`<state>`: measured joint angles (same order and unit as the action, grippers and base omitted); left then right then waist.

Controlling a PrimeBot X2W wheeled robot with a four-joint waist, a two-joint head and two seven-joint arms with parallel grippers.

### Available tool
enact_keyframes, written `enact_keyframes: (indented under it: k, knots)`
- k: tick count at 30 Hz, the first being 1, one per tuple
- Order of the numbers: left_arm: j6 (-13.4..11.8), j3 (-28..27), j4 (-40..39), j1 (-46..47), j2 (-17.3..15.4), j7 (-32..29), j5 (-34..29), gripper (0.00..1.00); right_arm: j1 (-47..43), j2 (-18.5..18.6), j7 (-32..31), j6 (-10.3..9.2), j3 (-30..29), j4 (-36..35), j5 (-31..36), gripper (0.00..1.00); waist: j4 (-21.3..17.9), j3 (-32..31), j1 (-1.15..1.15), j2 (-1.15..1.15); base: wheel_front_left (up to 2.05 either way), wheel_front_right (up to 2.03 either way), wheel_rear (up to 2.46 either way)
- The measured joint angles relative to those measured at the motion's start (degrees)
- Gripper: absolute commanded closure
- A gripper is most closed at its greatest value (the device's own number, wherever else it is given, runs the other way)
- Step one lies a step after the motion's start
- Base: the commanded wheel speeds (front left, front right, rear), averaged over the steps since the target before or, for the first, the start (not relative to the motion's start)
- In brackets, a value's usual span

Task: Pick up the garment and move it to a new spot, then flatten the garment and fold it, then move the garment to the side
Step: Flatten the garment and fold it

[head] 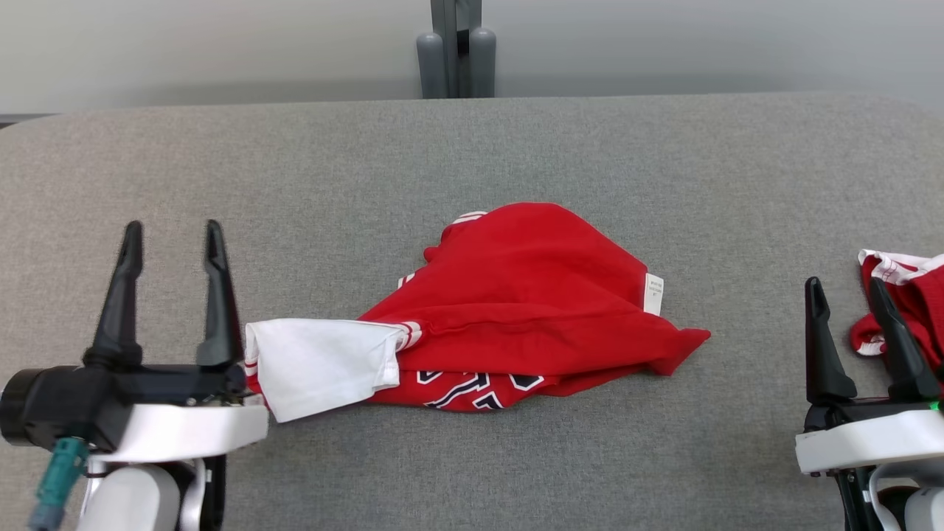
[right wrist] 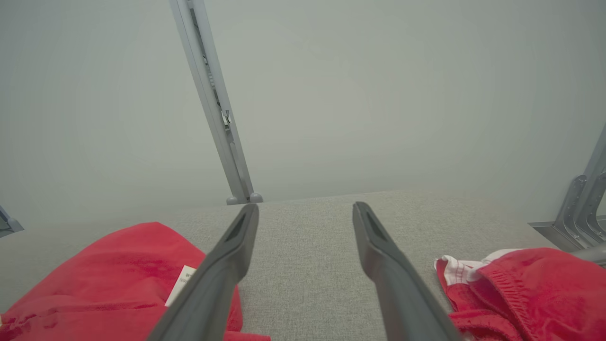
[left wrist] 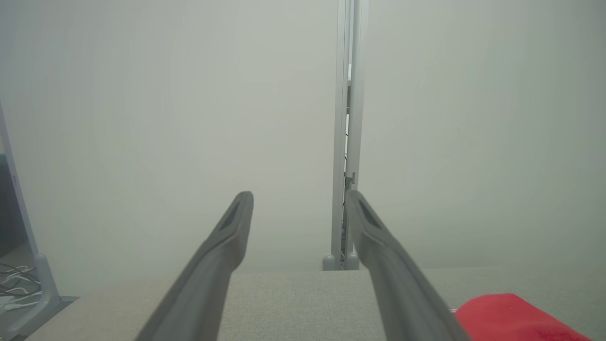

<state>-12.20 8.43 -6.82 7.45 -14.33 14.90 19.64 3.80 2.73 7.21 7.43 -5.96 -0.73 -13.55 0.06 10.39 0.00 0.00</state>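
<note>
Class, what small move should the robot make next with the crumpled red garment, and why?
Probably move the open left end effector onto the white sleeve beside it: the red jersey garment lies bunched, not flat, on the grey fabric table.

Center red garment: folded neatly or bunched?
Bunched. The red garment lies in a rumpled heap on the table, white sleeve sticking out toward the left gripper.

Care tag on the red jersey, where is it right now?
In the head view, the care tag sits on the right edge of the red jersey, on the side toward the right claw.
</note>
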Motion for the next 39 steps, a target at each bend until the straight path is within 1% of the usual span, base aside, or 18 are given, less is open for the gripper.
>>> enact_keyframes:
  k: [3, 8, 12, 17, 28, 32, 36, 39]
  knots:
    - [0.05, 1.66, -1.09, -0.75, 0.16, 0.00, -3.15, 0.00, -0.24, 0.00, -0.25, 0.00, 0.51, 0.10, 0.10, 0.00, 0.11, -0.83, 0.00, 0.00, 0.00, 0.00, 0.00]
    - [0.44, 4.37, 1.03, -2.68, -1.15, -0.26, -6.26, 0.00, -2.03, 0.00, -1.08, 0.00, 1.07, 0.93, -0.08, 0.00, 0.32, -2.37, 0.00, 0.00, 0.00, 0.00, 0.00]
    - [1.05, 5.45, 4.09, -4.05, -1.05, -0.29, -6.08, 0.00, -3.51, -0.01, -1.08, 0.00, 1.14, 1.57, -0.13, 0.00, 0.24, -3.49, 0.00, 0.00, 0.00, 0.00, 0.00]
    - [1.12, 5.06, 7.28, -4.04, -0.92, -0.23, -5.60, 0.00, -4.36, 0.00, -1.14, 0.00, 1.26, 2.08, -0.69, 0.00, 0.08, -4.03, 0.00, 0.00, 0.00, 0.00, 0.00]
    - [2.07, 3.70, 8.96, -2.37, 0.03, -0.04, -5.21, 0.00, -4.32, 0.00, -1.67, 0.00, 0.80, 2.34, -0.92, 0.00, 0.68, -3.64, 0.00, 0.00, 0.00, 0.00, 0.00]
    - [2.52, 3.77, 8.68, -2.24, 0.46, 0.00, -5.57, 0.00, -4.05, -0.01, -2.99, 0.00, -0.21, 4.15, -0.67, 0.00, 1.34, -3.30, 0.00, 0.00, 0.00, 0.00, 0.00]
    - [2.65, 3.75, 8.17, -1.47, 1.10, 0.00, -6.09, 0.00, -2.70, 0.02, -4.22, 0.00, -0.13, 8.58, -0.99, 0.00, 2.18, -2.62, 0.00, 0.00, 0.00, 0.00, 0.00]
    - [3.04, 3.70, 8.01, -1.14, 1.65, 0.00, -6.57, 0.00, -0.20, 0.01, -4.34, 0.00, 1.20, 13.36, -1.79, 0.00, 2.73, -1.97, 0.00, 0.00, 0.00, 0.00, 0.00]
